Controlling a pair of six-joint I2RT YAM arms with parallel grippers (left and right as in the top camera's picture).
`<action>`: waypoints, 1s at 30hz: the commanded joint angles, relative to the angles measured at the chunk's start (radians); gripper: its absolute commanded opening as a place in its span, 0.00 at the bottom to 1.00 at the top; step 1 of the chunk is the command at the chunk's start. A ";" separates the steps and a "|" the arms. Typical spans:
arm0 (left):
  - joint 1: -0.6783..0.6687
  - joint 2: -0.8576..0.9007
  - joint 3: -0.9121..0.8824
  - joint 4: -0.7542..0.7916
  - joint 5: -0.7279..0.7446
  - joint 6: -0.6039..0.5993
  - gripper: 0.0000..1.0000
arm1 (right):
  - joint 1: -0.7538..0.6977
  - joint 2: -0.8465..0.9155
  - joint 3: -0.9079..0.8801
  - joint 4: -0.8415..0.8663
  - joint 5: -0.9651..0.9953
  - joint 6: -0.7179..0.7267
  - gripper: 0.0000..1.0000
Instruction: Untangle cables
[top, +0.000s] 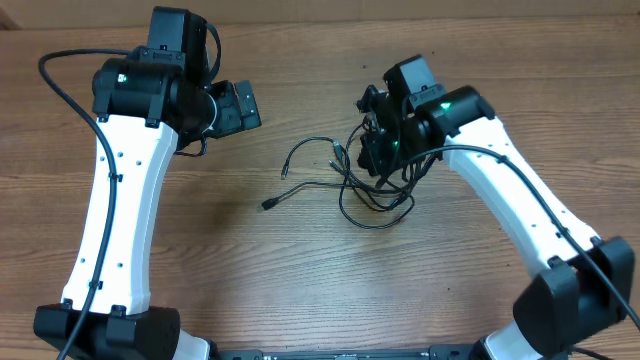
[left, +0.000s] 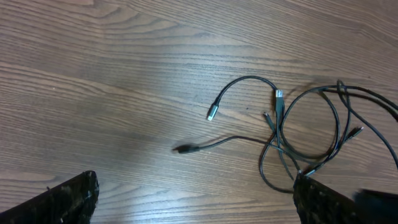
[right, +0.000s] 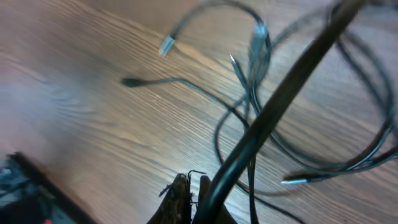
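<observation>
On the wooden bench (top: 300, 270), the left gripper (top: 235, 105) is held aside, its jaws spread wide and empty. The right gripper (top: 375, 150) is set over the tangle, its jaws pinched on one cable strand (right: 280, 93). The cables (top: 365, 190) lie knotted right of mid-bench. The strand is best drawn slowly away from the loops, so that the loose silver plug (left: 212, 113) is not dragged in.

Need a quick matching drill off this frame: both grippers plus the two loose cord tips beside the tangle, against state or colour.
1 left gripper
2 right gripper
3 arched cord's tip
4 straighter cord's tip

a black
b jaws shut on a cable
c silver
d jaws open, empty

Pairs: 1-d, 2-b, 3-c, 4-a
</observation>
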 joint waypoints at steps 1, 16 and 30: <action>0.002 0.005 0.002 0.000 -0.006 0.008 1.00 | 0.004 -0.122 0.130 -0.015 -0.077 0.011 0.04; 0.002 0.005 0.002 0.000 -0.006 0.008 0.99 | 0.004 -0.304 0.527 0.122 -0.089 0.022 0.04; 0.002 0.005 0.002 0.000 -0.006 0.008 0.99 | 0.004 -0.396 0.542 0.459 0.098 0.021 0.04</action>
